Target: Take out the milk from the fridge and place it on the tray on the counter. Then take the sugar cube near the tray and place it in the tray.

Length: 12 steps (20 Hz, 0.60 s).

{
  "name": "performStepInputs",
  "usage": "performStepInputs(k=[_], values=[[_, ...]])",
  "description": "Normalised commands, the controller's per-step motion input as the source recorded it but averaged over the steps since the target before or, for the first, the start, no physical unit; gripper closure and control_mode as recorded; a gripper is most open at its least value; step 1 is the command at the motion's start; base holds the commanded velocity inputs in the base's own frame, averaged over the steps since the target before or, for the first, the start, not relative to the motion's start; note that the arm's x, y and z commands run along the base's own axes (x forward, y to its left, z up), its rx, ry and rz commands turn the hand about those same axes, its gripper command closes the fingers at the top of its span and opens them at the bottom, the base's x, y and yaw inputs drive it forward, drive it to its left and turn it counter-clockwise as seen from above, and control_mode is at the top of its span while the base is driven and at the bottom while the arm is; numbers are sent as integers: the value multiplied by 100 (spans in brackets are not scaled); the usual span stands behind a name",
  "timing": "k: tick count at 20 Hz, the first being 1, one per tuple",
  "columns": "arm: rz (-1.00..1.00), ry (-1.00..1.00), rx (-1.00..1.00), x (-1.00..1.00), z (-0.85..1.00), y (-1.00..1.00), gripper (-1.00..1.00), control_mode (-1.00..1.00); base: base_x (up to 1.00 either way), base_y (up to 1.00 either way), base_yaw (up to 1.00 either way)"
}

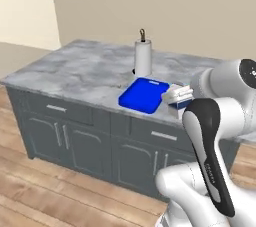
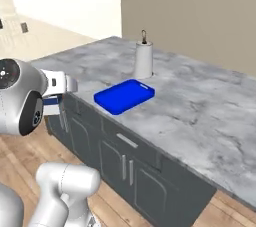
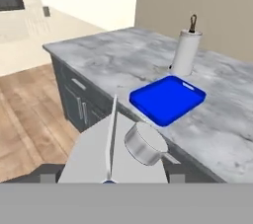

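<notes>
Milk [image 3: 111,156] in gripper [image 3: 111,178] near tray [image 3: 167,98]

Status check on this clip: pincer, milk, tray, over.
Pincer shut on milk, carried at the counter edge beside the tray. Tray bare. Paper-towel roll stands just behind it, off the path.

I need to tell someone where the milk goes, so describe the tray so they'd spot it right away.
Find the long marble counter over dark grey cabinets. Near its front edge, just in front of the upright white paper-towel roll, lies the tray. It is a flat, bright blue rectangle with rounded corners and a low rim, the only strongly coloured thing on the grey-white worktop.
</notes>
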Motion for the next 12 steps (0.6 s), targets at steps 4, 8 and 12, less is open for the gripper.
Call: performStepInputs(k=[4,8,12], values=[[0,0,0,0,0,0,100,100,17,81,-74],[0,0,0,0,0,0,100,100,3,98,-60],[0,0,0,0,0,0,100,100,21,100,-44]])
